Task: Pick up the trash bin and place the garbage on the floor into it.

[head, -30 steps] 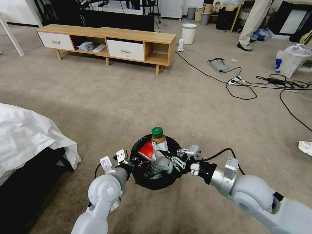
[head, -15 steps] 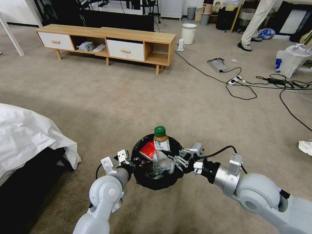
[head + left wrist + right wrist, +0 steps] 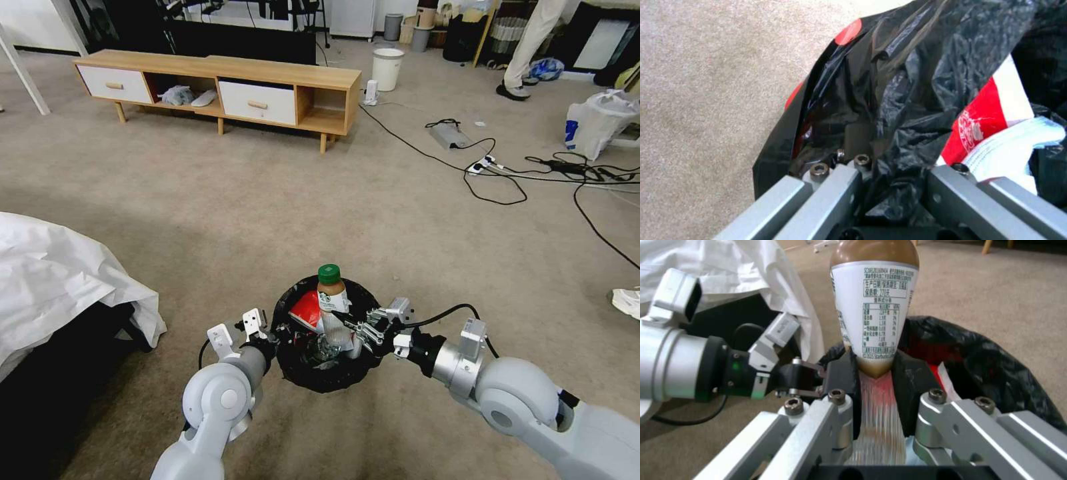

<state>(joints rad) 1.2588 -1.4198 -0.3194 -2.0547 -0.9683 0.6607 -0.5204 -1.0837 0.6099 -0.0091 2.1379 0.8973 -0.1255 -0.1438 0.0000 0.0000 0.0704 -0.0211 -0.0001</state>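
While its left gripper (image 3: 275, 331) pinches the crinkled black liner at the near-left rim of the trash bin (image 3: 328, 373), a wheeled robot holds a green-capped bottle (image 3: 331, 303) over the bin's mouth with its right gripper (image 3: 347, 325). The bin sits low in the head view, between the two arms and above the beige carpet floor (image 3: 220, 220) — whether its base touches the carpet cannot be told. The bottle stands nearly upright, cap at the top, brown drink filling its upper part, its clear lower body down among the litter. The right wrist view shows the dark finger pads (image 3: 911, 386) pressed against both sides of the bottle (image 3: 875, 300), closed on it. The left wrist view shows the left gripper's grey fingers (image 3: 831, 186) narrowed on folds of the black bag (image 3: 907, 66), with a red-and-white wrapper (image 3: 982, 123) and pale tissue (image 3: 1018, 146) lying inside. Across the room stand a low wooden cabinet (image 3: 220, 83) and a white bucket (image 3: 387, 68); black cables (image 3: 493, 180) trail over the carpet to the right — a white sheet (image 3: 60, 280) lies at the left.
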